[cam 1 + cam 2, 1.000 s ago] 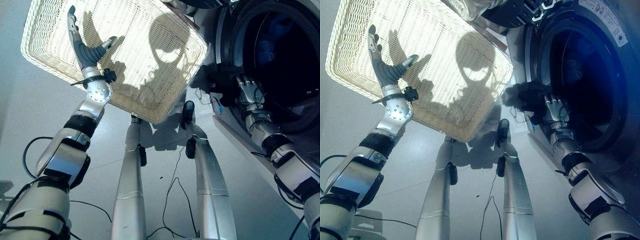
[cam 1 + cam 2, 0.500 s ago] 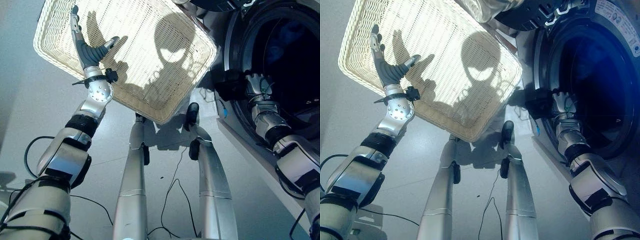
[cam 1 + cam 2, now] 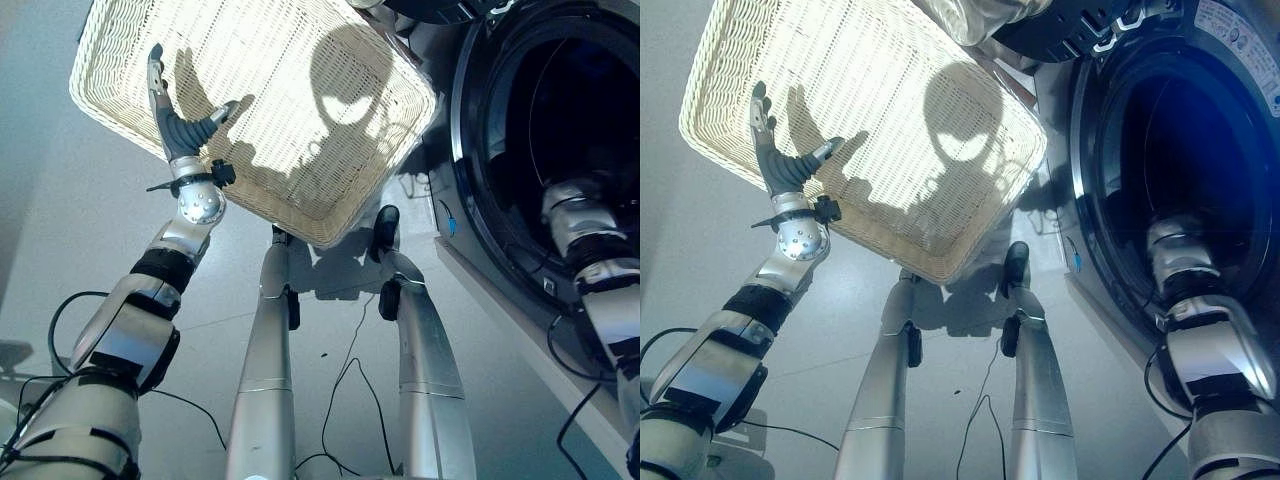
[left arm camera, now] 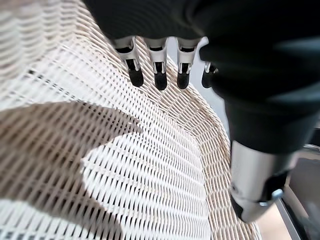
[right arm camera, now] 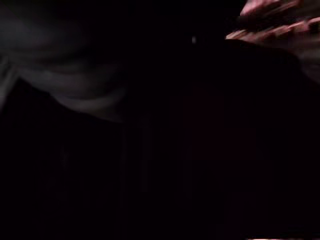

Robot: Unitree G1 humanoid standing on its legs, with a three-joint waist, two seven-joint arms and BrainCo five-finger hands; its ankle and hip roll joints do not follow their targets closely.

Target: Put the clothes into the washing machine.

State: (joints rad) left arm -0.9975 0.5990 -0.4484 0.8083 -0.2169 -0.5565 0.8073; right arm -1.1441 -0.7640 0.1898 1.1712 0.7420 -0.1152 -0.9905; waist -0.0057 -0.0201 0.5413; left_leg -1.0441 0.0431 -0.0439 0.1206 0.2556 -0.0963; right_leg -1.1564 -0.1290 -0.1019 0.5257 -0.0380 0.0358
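Observation:
A white wicker basket (image 3: 300,90) lies on the floor at the left, with only shadows showing on its weave. My left hand (image 3: 180,120) is raised over its near left part, open, its fingers (image 4: 157,75) straight and apart above the weave (image 4: 125,165). The washing machine (image 3: 478,120) stands at the right with its round opening dark. My right arm (image 3: 575,215) reaches past the rim into the drum (image 3: 1200,130), and the hand is hidden in the dark. The right wrist view is almost black, with a pale grey fold (image 5: 70,80) that I cannot identify.
The machine's open door (image 3: 1060,25) juts out above the basket's far right corner. The basket's near right corner (image 3: 330,235) lies close to the machine's front. Bare grey floor (image 3: 60,220) spreads to the left of the basket.
My right hand, which held a dark cloth at the drum's rim, has gone into the drum and out of sight. The left hand has barely moved.

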